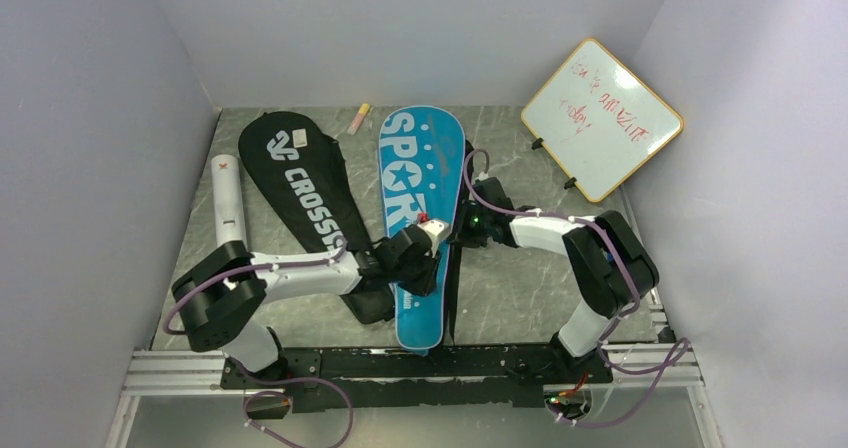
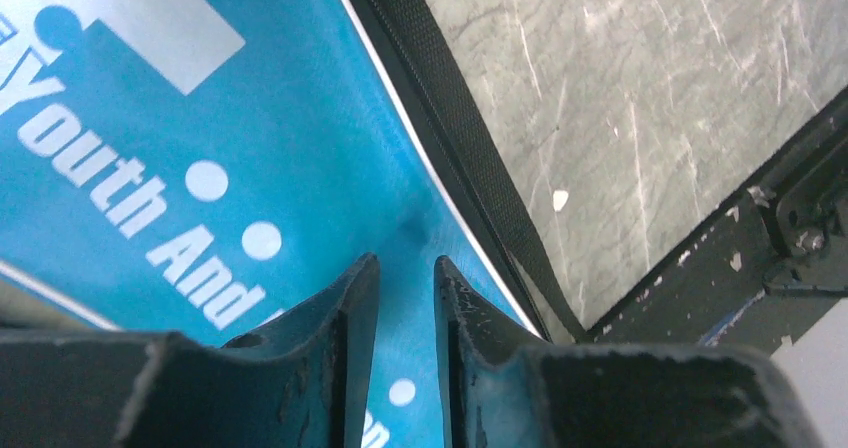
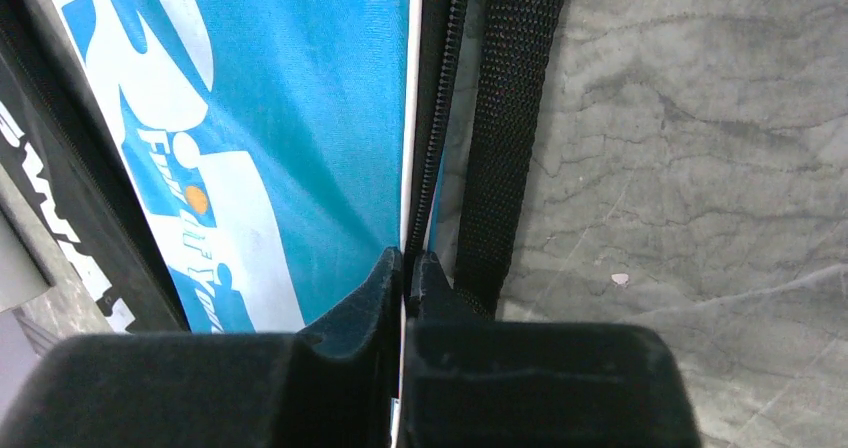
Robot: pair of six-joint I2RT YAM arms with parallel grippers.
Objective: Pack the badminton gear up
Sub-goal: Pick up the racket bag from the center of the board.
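Cardboard tube [image 1: 228, 200] lies far left on the counter [image 1: 520, 298], followed by the black CROSSWAY cover [image 1: 300, 183] and the blue SPORT cover [image 1: 415, 158]. Left end effector [image 2: 405, 268] sits over the blue cover's lower part, its fingers slightly apart. Right end effector [image 3: 408, 260] is clamped on that cover's zippered right edge.

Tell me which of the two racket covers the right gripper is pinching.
The blue SPORT cover: the right gripper is shut on its zippered edge. The black CROSSWAY cover lies beside it, further left in the top view.
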